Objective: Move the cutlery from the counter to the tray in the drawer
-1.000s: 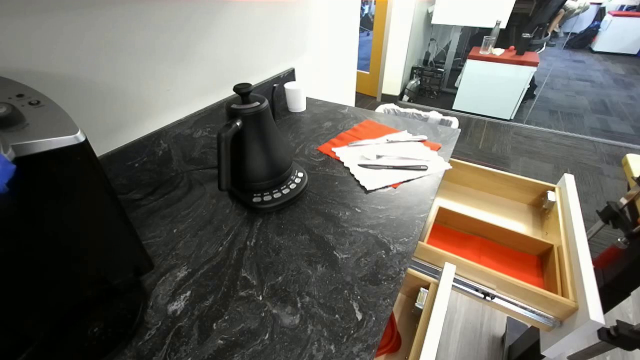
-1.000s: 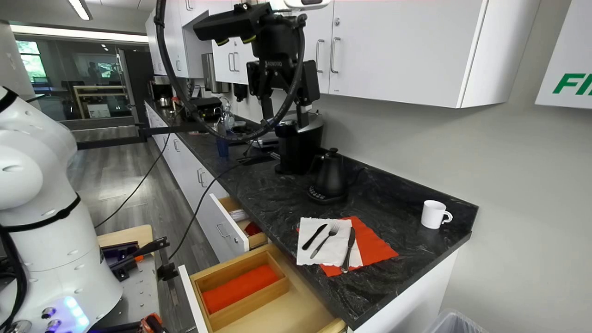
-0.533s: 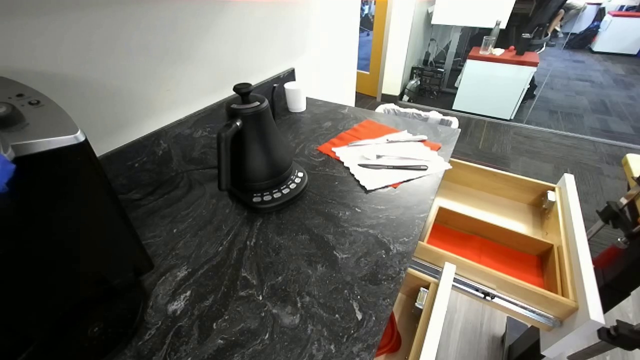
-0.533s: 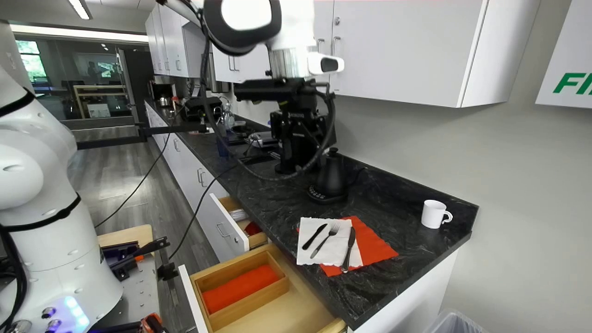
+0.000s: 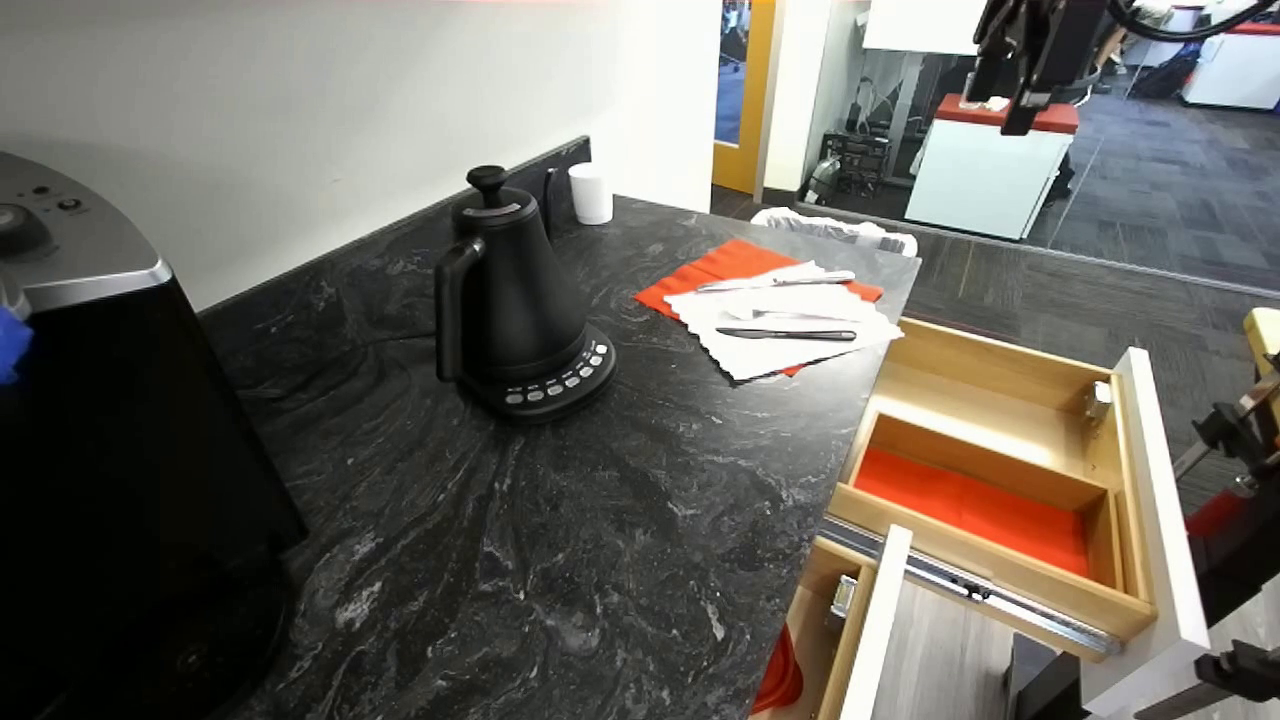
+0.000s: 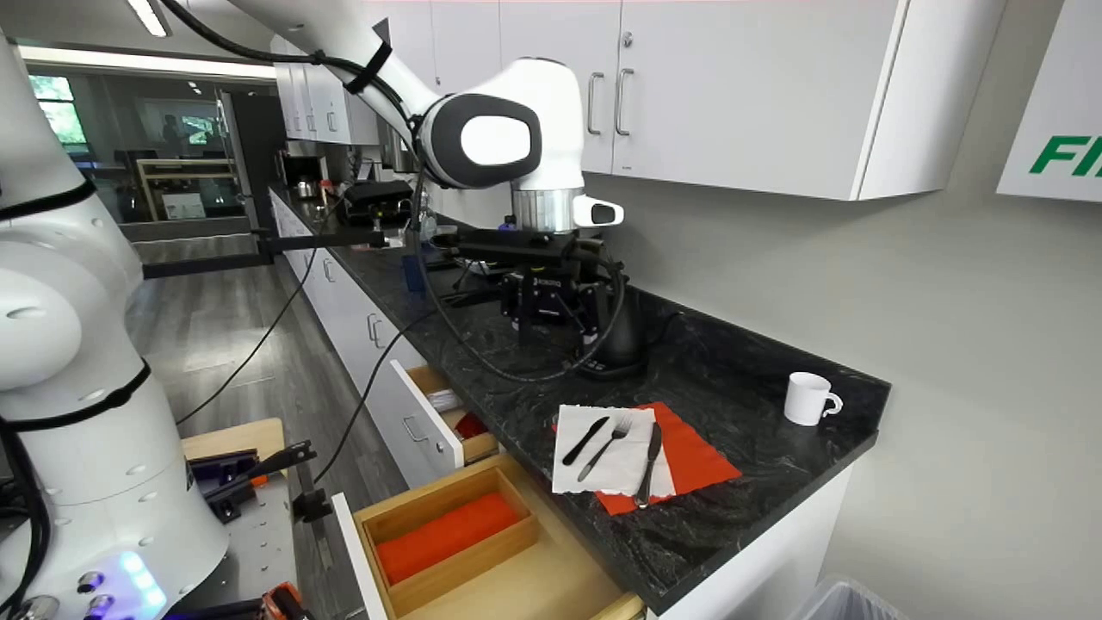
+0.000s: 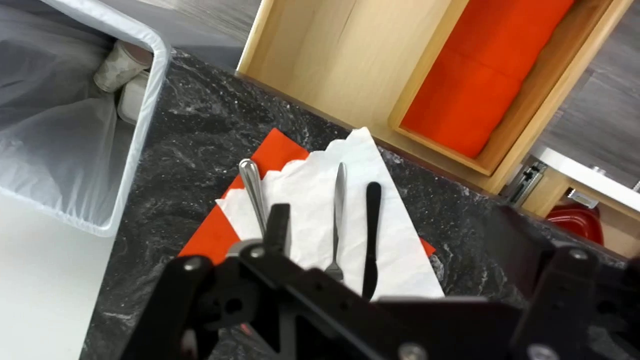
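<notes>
The gripper [image 7: 390, 226] hangs aloft, its fingers [image 7: 276, 225] well apart in the wrist view. The cutlery [image 7: 372, 225], two knives [image 6: 650, 463] and a fork [image 6: 603, 449], lies on a white napkin [image 6: 622, 470] over a red napkin [image 6: 693, 458] near the edge of the counter [image 6: 723, 379], and the drawer [image 6: 516, 585] juts out below it with the red-orange tray [image 6: 448, 536] inside

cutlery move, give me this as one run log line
hand: open, in mid-air, holding nothing | cutlery: two knives, fork, lying on napkins | drawer: open | tray: no cutlery inside
</notes>
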Available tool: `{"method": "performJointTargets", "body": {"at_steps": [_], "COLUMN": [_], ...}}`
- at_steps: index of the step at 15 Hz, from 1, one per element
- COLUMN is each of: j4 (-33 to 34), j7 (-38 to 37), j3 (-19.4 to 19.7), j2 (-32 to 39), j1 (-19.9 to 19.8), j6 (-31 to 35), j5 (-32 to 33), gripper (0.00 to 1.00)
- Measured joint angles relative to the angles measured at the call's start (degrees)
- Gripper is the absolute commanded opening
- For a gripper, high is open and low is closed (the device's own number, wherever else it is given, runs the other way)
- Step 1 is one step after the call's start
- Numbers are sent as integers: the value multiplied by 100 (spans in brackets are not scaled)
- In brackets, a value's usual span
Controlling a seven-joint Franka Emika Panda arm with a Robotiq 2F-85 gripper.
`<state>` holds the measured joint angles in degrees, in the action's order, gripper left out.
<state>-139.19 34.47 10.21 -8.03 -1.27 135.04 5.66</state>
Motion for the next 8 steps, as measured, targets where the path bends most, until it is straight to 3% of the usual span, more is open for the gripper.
{"method": "performJointTargets", "body": {"at_steps": [5, 8], "j4": [-912, -1069], "j7": [19, 19], "j3": [-98, -98], "j2": [-839, -1048], "j1": [-4, -11], "j6": [-115, -118], "j5": [0, 0], "gripper": [100, 100]}}
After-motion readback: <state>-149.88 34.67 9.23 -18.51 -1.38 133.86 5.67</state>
